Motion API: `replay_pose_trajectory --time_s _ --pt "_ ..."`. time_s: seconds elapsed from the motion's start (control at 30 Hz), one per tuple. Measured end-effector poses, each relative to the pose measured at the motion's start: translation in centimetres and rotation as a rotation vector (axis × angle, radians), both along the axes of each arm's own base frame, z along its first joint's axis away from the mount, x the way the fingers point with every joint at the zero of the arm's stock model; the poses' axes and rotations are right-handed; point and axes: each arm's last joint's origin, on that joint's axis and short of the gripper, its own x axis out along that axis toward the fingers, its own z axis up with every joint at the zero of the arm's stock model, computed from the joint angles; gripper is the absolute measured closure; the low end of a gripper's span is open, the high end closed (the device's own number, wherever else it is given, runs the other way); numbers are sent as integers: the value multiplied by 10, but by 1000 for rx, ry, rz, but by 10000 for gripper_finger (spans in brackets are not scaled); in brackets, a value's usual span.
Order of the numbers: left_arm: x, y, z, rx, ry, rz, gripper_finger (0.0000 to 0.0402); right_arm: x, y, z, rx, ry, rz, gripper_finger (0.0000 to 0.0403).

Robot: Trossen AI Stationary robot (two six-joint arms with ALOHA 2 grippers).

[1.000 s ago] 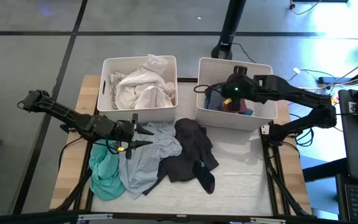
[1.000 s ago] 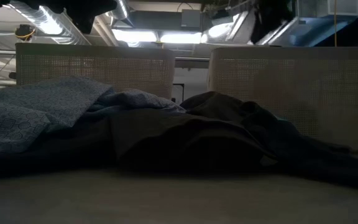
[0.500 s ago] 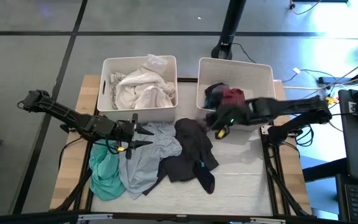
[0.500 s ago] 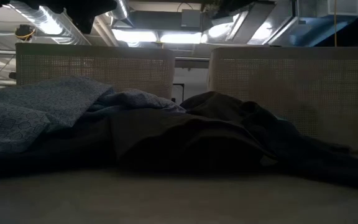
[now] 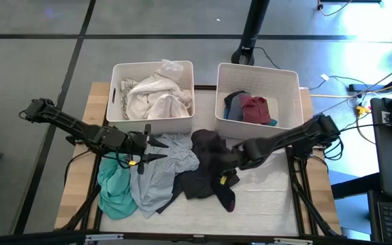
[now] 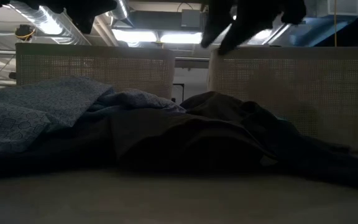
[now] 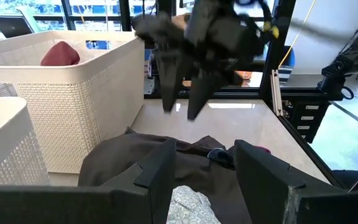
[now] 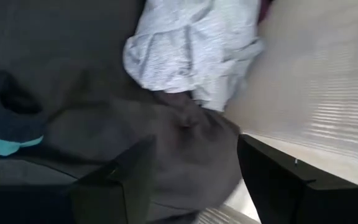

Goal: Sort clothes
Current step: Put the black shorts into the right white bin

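A heap of clothes lies on the table: a teal-green garment, a pale grey-blue one and a black one. My right gripper is open and hangs above the black garment, its fingers slanting down without touching it; the low view shows it well clear of the cloth. My left gripper is open and held level above the pale grey-blue garment's far part, touching nothing. White clothes fill the left bin. Dark red and blue clothes lie in the right bin.
Two white bins stand side by side at the table's far edge, the left one and the right one. Bare tabletop lies to the right of the heap, under the right arm. A black stand rises behind the bins.
My right gripper has swung out of the right bin, toward the table's near edge and left, and has sunk to hang over the black garment. It has tipped further downward and stayed open. The dark red garment now shows uncovered in the right bin.
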Motion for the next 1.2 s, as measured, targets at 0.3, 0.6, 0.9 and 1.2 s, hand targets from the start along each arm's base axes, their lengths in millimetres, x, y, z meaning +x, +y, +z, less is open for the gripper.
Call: replay_pose_trajectory --time_s 0.3,0.6,0.9,1.2 --pt "0 0 0 1 0 0 249 20 2 -43 -40 117 -12 180" --pt "0 0 0 1 0 0 249 32 0 -80 -69 211 -26 180" --pt "0 0 0 -2 0 0 249 42 -8 -112 -130 301 -29 217" --pt "0 0 0 -2 0 0 249 45 -12 -127 -101 368 17 371"
